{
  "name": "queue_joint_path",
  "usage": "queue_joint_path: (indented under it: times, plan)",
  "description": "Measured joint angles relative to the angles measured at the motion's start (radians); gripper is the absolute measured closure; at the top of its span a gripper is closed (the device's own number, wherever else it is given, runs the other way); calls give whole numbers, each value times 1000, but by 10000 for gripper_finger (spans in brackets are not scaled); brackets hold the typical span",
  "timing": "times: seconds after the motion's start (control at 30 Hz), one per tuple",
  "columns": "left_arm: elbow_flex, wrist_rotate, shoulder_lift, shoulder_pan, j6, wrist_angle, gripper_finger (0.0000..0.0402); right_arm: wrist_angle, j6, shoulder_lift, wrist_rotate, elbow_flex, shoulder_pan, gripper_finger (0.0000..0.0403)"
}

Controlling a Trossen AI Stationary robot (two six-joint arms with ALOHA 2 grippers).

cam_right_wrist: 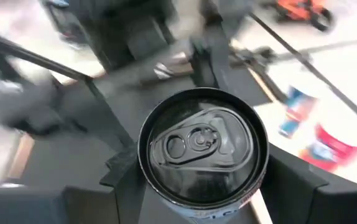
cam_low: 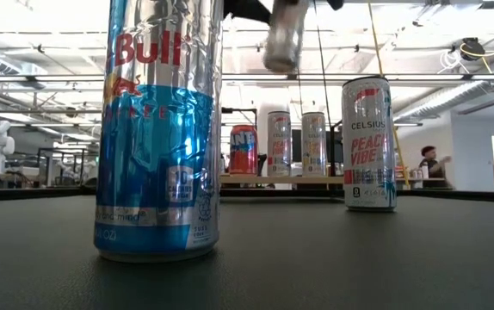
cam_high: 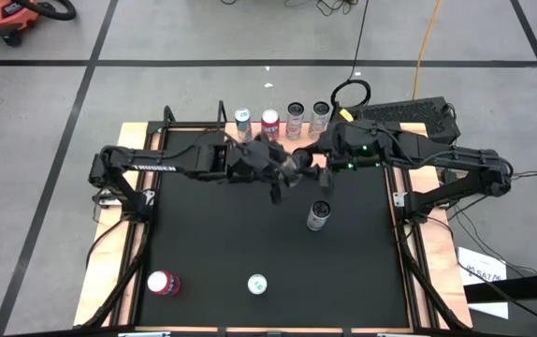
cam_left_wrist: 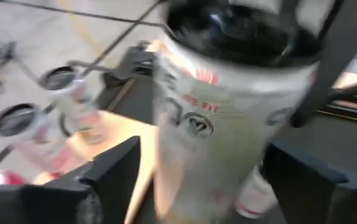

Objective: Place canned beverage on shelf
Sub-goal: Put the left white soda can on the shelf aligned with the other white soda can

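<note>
A silver canned beverage (cam_high: 298,168) (cam_left_wrist: 228,124) (cam_right_wrist: 200,146) hangs upright in the air over the far middle of the black mat, high in the low view (cam_low: 283,34). My right gripper (cam_high: 317,174) (cam_right_wrist: 203,186) reaches in from the right and is shut on it. My left gripper (cam_high: 283,183) (cam_left_wrist: 200,180) comes from the left. It is open, with a finger on either side of the can's body and a gap showing on one side. Just beyond, the shelf (cam_high: 285,139) (cam_low: 316,179) bears several cans standing on their bases. My right gripper pinches the can's upper end (cam_right_wrist: 148,177), close under the rim, between its two fingers. The fingers come from the table's right, slanting a little downward. The can stays upright with its pull-tab top up, lifted clear of the mat.
A white Celsius can (cam_high: 318,216) (cam_low: 368,142) stands on the mat below the grippers. A blue-silver can (cam_high: 256,283) (cam_low: 157,129) and a red can (cam_high: 163,283) stand near the front edge. Cables and a dark box (cam_high: 409,114) lie behind the table's far right corner.
</note>
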Motion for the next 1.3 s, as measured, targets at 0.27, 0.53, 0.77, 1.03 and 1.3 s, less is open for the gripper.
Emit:
queue_joint_path:
  times: [0.27,0.53,0.77,1.03,1.3]
  plan:
    - [0,29,-10,112,10,-123,25,-83,-93,1,7,-2,-180,165]
    - [0,58,-37,236,131,-184,23,16,-121,-5,-61,-123,-370,164]
    - [0,172,-76,376,197,-180,23,155,-131,-5,-73,-289,-466,164]
    - [0,309,-83,510,222,-155,23,257,-107,-3,-147,-397,-538,163]
    - [0,353,-83,545,252,-121,23,330,-104,1,-177,-470,-594,163]
